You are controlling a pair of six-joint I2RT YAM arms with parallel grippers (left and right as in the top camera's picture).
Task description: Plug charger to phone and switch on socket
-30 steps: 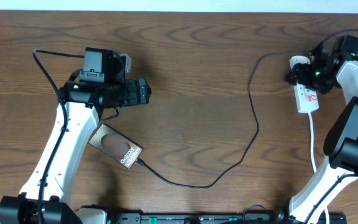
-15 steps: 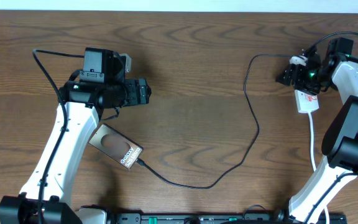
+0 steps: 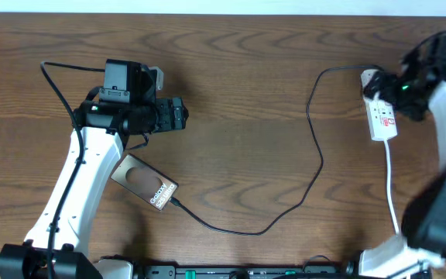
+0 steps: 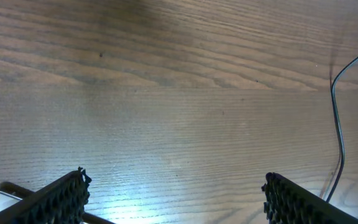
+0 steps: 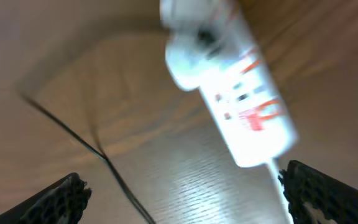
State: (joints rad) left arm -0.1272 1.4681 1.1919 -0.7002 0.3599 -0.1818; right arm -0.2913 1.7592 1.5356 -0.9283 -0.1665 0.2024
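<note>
At the right gripper [image 5: 182, 199]: spread wide, grasps nothing, rises over the socket [image 5: 229, 87] near its rounded end; badly blurred in the wrist view. At the left gripper [image 4: 173, 202]: likewise released and empty, hovers over bare table [image 4: 179, 124], well apart from the socket.

Looks done: charger [image 3: 316, 155] into the phone [image 3: 145, 183]. Reaches the lettered end and seems seated there, though too small to confirm. Loops long across the wood from the phone at lower left up to the socket's rounded end at far right.

Looks left: the switch. Cannot tell from the red marks whether on or off. Judged not yet the step in hand, with the right gripper rising away from the plug.

Around: white cord [image 3: 391, 182] trailing from the socket toward the near edge; white plug body [image 3: 372, 77] sitting at the rounded end, where the charger joins. Nothing else crowds the switch. Probably calls for a press straight down, since a light strip could slide sideways.
</note>
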